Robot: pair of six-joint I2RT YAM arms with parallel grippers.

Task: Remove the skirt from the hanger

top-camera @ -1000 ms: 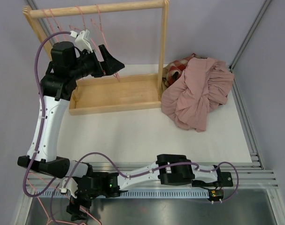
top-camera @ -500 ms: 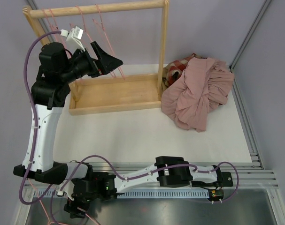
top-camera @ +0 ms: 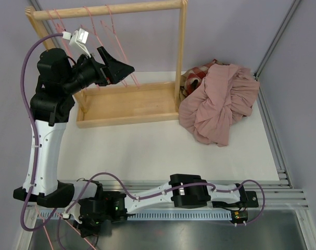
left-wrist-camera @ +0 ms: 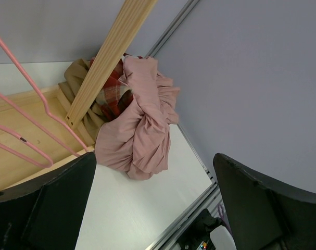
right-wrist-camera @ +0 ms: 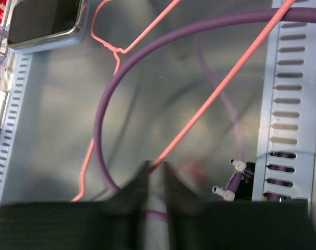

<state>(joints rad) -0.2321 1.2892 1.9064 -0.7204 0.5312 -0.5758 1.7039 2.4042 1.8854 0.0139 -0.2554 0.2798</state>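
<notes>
Skirt (top-camera: pixel 220 104) lies bunched on table, right of rack (top-camera: pixel 131 101), off hanger (right-wrist-camera: pixel 199 114) by my read. Soft, light, floppy; I'd pinch a top fold. Left gripper (top-camera: pixel 127 70) spread wide, empty, up by rack. Right gripper (right-wrist-camera: pixel 156 174) pinched narrow on hanger wire.

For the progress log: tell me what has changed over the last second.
The left arm swung its elbow up and to the left, drawing the open left gripper slightly up and left beside the wooden rack. The right arm shifted a little left, and the right gripper closed on the pink hanger. The pink skirt and the rack did not move.
</notes>
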